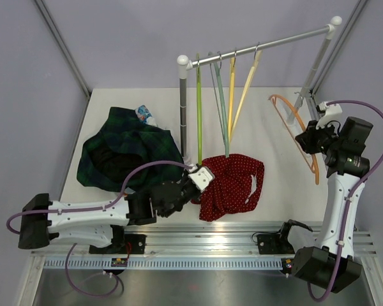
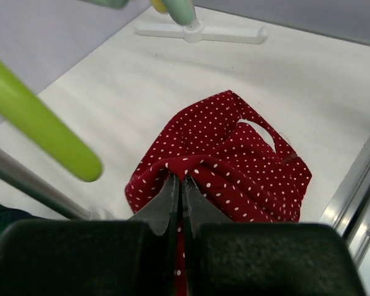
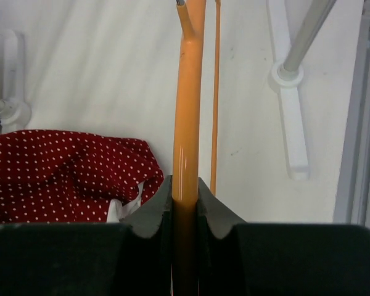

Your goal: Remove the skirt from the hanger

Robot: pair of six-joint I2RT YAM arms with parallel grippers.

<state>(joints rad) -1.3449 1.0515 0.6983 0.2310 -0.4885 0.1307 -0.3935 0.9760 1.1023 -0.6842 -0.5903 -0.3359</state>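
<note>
My left claw (image 2: 180, 185) pinched shut on skirt (image 1: 233, 185) fold, on worktop (image 1: 274, 197) under rack (image 1: 268, 44). My right claw (image 3: 185, 200) clamped on hanger (image 3: 188, 123), beside rack's right end.

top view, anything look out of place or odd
The orange hanger is off the rail, held in the right fingers; the red dotted skirt lies crumpled on the table, pinched by the left fingers.

Bright, even light from above in all views; we find only soft, faint shadows on table (image 1: 281, 197). Beside left pincer (image 2: 180, 180), green hanger (image 2: 40, 132) heavily blurred; red skirt (image 2: 234, 160) ahead of it sharp. Ahead of right pincer (image 3: 185, 188), orange hanger (image 3: 188, 111) carries thin glare streak. Pale light bands cross table beyond right pincer. We see both pincer bodies dark, grainy, out of focus.
</note>
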